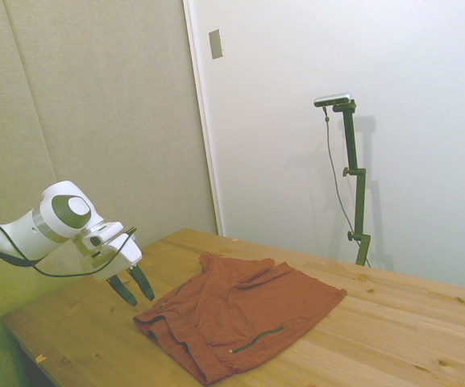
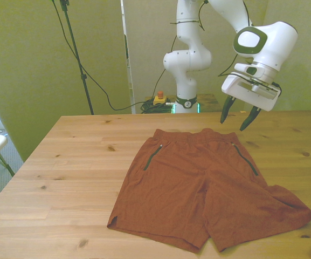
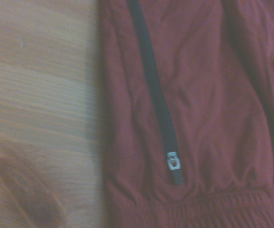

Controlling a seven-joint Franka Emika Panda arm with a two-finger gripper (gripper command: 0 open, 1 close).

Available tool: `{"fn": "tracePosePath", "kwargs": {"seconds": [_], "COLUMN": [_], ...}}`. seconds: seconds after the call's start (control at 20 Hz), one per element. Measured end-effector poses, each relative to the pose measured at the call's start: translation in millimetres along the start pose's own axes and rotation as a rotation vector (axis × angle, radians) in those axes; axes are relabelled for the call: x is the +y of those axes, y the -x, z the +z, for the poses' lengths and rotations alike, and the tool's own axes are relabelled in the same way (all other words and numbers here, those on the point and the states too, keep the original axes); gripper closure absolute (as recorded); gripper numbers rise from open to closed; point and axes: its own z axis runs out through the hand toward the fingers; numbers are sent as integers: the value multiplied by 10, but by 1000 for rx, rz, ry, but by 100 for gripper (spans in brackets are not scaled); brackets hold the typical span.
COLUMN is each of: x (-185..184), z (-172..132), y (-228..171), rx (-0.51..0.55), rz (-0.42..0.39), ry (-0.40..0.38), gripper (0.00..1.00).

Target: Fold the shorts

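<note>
Rust-orange shorts (image 2: 201, 186) spread flat on wooden table (image 2: 63, 162), unfolded, waistband toward robot. Hand (image 2: 240, 117) hovers above waistband corner at front view's right, near pocket zipper (image 3: 155, 99), fingers apart, holding nothing; likely lining up for first grasp.

The shorts (image 2: 198, 186) are rusty red and soft. They lie spread out flat on the wooden counter (image 2: 63, 162), with both legs open and lots of little wrinkles. The stretchy waist is on the far side. A thin dark zipper (image 3: 155, 99) runs down each side pocket.
</note>
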Motion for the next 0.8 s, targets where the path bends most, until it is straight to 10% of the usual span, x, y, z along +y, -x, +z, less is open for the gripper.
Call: {"fn": "tracePosePath", "kwargs": {"seconds": [0.6,0.65,0.8], "x": [-212,-203,-184], "z": [225,243,273], "y": [253,244,238], "rx": [51,60,78], "rz": [-82,-88,-100], "ry": [70,78,90], "gripper": [0,100,100]}}
